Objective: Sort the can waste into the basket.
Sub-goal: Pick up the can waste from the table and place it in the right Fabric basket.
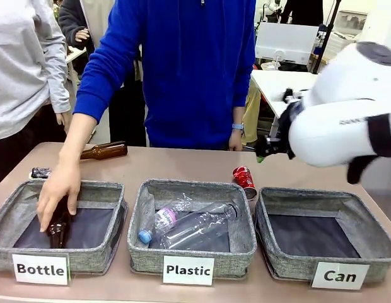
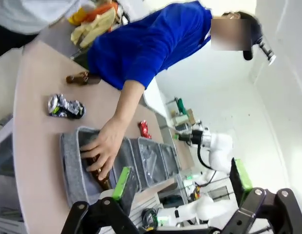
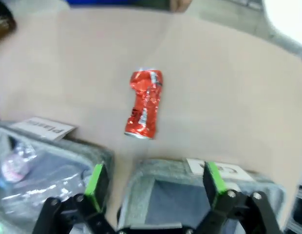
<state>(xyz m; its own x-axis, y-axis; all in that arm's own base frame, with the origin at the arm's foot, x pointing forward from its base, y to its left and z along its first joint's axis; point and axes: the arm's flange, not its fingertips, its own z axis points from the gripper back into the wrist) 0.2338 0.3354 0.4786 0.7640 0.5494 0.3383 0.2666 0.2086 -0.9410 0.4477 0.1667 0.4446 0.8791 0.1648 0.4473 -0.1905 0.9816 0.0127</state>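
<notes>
With jaws spread wide, the right gripper (image 3: 155,179) hangs over the basket (image 3: 156,165); I judge it should carry past the rim and drop with a finger either side of the red can (image 3: 143,105) at its pinched middle. That can lies flat on the table (image 3: 229,97) just beyond the basket, long axis running away from the gripper, crosswise to the closing line, silver end toward the basket

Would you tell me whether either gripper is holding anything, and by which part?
Nothing is held. The left gripper and the right gripper are both open and empty; the red can lies untouched on the table.
</notes>
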